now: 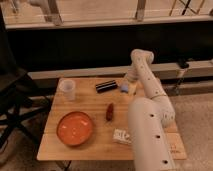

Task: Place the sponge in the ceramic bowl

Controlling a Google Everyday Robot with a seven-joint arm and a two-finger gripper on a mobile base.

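Note:
The sponge (124, 89) is a small light blue pad lying on the wooden table (95, 145) near its back right, just right of the black bar (106, 86). The ceramic bowl (75, 128) is wide and orange-red, and it sits at the table's front left with nothing in it. My white arm rises from the lower right, bends at the elbow (142, 57) and comes down over the sponge. The gripper (129, 81) hangs right above the sponge's right end, partly covering it.
A translucent white cup (67, 89) stands at the back left. A small dark red object (109, 112) lies mid-table and a white packet (121, 136) lies near the front right. A black chair (12, 107) is to the left of the table, and a dark wall runs behind.

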